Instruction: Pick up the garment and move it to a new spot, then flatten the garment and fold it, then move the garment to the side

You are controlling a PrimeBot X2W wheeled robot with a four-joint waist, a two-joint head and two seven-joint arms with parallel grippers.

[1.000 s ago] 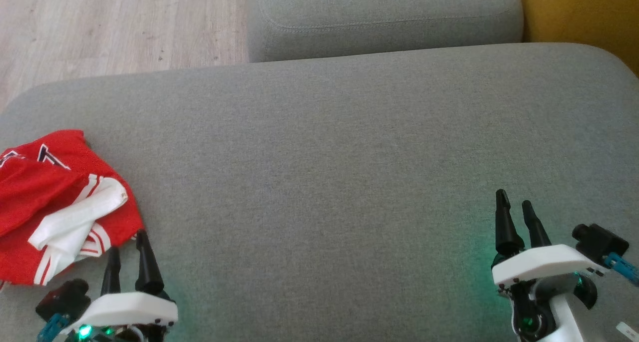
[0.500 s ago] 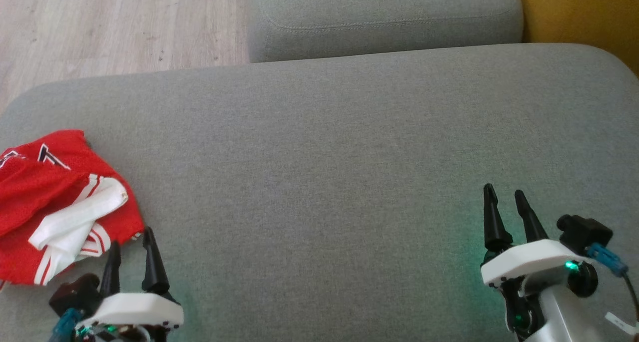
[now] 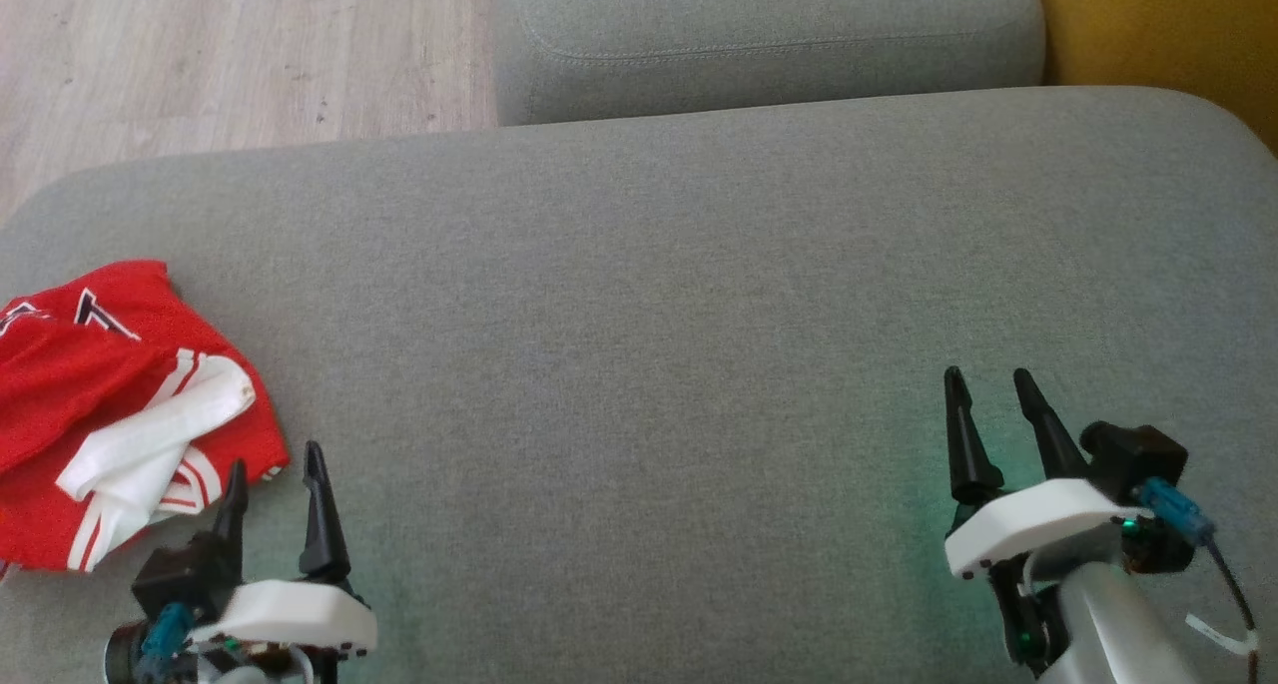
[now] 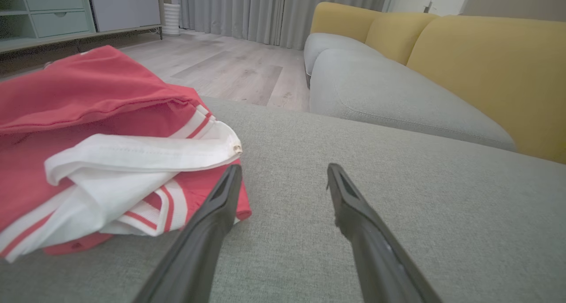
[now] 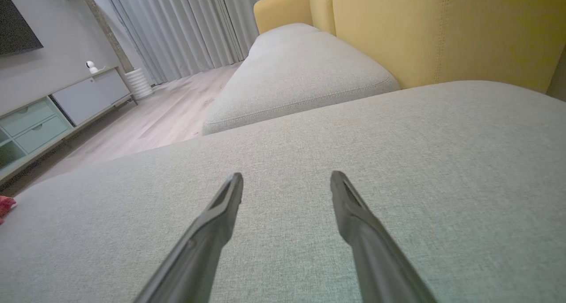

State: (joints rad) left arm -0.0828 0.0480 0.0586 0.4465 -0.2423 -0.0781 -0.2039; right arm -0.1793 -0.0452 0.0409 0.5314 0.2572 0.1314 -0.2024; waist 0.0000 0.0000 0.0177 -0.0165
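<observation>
The garment, red with white trim and stripes, lies crumpled at the left edge of the grey sofa cushion. In the left wrist view the garment spreads over the left half, its corner showing behind my left finger. My left gripper stands open just right of the garment's near corner, nothing between its fingers. My right gripper is open over bare cushion at the lower right, far from the garment, and a sliver of red garment peeks in at the right wrist view's left edge.
A second grey cushion adjoins at the back, with a yellow backrest to the right. Wooden floor lies beyond the cushion's far left edge. A low cabinet and grey curtains stand across the room.
My left gripper has shifted slightly right and turned. The right gripper has drifted left and a little up the view. The garment lies as before.
</observation>
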